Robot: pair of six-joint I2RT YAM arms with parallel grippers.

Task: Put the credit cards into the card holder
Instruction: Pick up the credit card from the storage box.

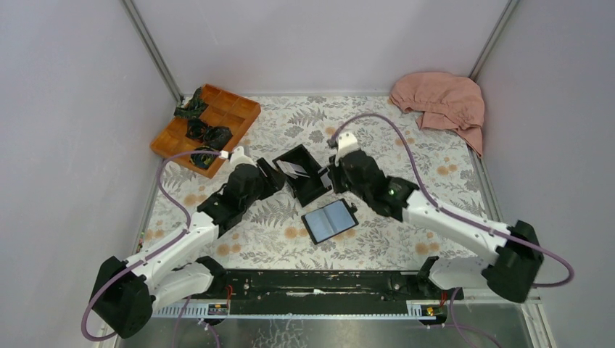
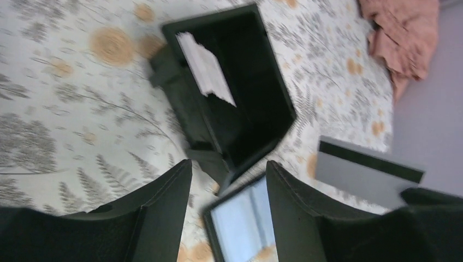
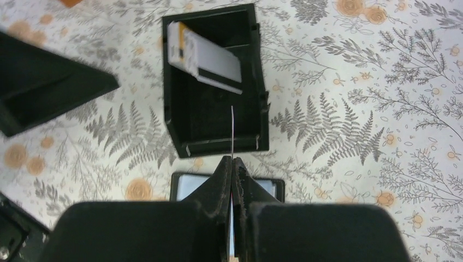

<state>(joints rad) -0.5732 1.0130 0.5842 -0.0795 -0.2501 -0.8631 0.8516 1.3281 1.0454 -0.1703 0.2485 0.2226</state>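
Note:
The card holder (image 1: 330,221) lies open on the table, blue-grey pockets up, just in front of a rigid black box (image 1: 308,185). Several white credit cards (image 1: 294,168) lean inside the box, and they also show in the right wrist view (image 3: 205,60). My right gripper (image 3: 232,164) is shut on one credit card (image 3: 232,131), seen edge-on over the box's near wall, with the card holder (image 3: 188,185) below. In the left wrist view this card (image 2: 366,172) is grey with a black stripe. My left gripper (image 2: 229,183) is open and empty beside the box (image 2: 240,98), behind and to the left of the card holder (image 2: 240,224).
An orange compartment tray (image 1: 243,107) with dark bundles stands at the back left. A pink cloth (image 1: 442,101) lies in the back right corner. Grey walls close the table on three sides. The left gripper's fingers (image 3: 49,93) sit close to the box's left side.

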